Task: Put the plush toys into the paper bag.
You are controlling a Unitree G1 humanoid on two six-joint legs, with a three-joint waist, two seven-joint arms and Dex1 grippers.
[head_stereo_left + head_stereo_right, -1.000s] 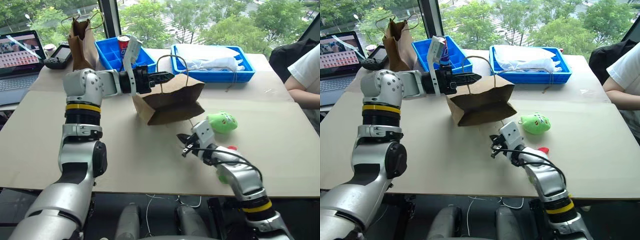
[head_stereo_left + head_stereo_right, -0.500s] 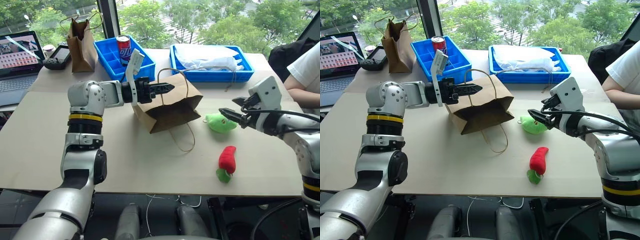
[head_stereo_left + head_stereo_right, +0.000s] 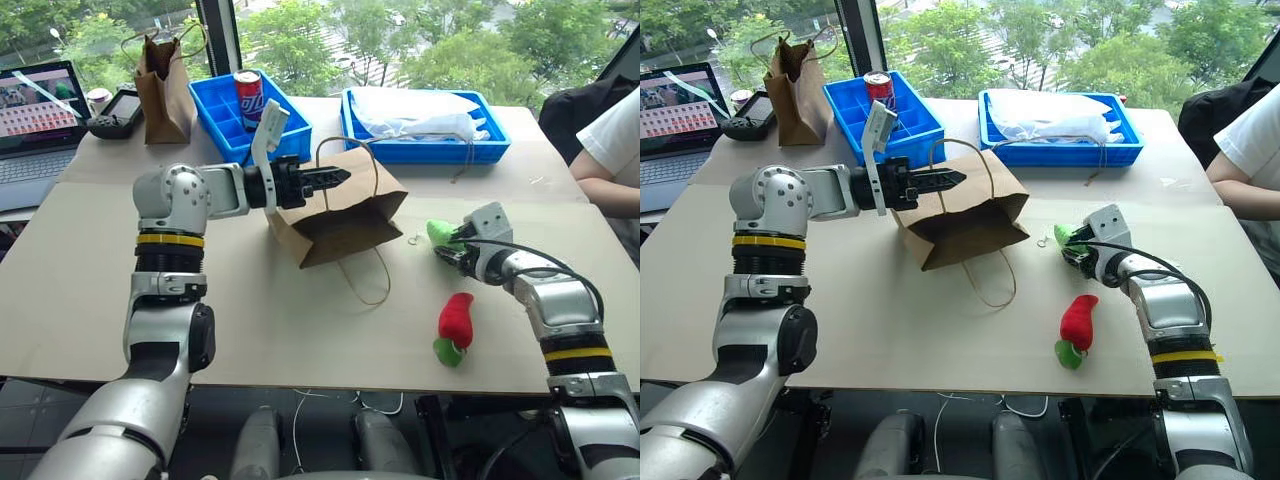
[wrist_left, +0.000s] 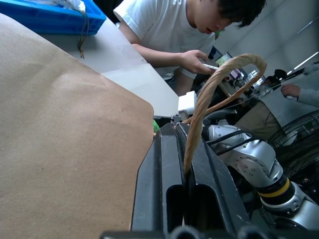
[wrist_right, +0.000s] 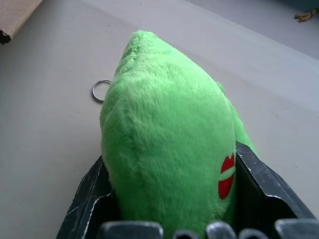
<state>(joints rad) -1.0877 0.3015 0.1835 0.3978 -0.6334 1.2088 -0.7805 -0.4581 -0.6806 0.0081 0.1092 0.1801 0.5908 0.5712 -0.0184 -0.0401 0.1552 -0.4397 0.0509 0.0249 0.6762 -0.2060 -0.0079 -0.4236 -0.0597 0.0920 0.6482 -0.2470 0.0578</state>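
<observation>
Table [image 3: 300,330]: pale, flat, wide.

Paper bag [image 3: 345,215]: light-brown kraft, mid-table, tilted with its mouth toward the near right. One string loop handle [image 4: 219,84] rises from its top edge; a second loop [image 3: 365,285] trails on the table on the near side.

Left gripper [image 3: 335,177]: level, pointing right at the bag's top edge. Jaws fully closed, pinching the upper handle's string between the two black fingers [image 4: 164,179].

Green plush toy [image 5: 169,139]: round, light green, a small red mark on one side. It lies on the table right of the bag, well apart from it. A small metal ring [image 5: 101,90] lies on the table just beside it.

Right gripper [image 3: 452,248]: low over the table, right of the bag. Jaws set partway apart, one finger [image 5: 87,199] on each flank of the green toy, touching it.

Red chili plush toy [image 3: 454,322]: red with a green end, lying near the table's near edge, on the near side of the right gripper, apart from it.

Far side: two blue trays [image 3: 225,105], a drink can [image 3: 246,92], a darker, narrower paper bag [image 3: 165,85], a laptop [image 3: 40,105].
</observation>
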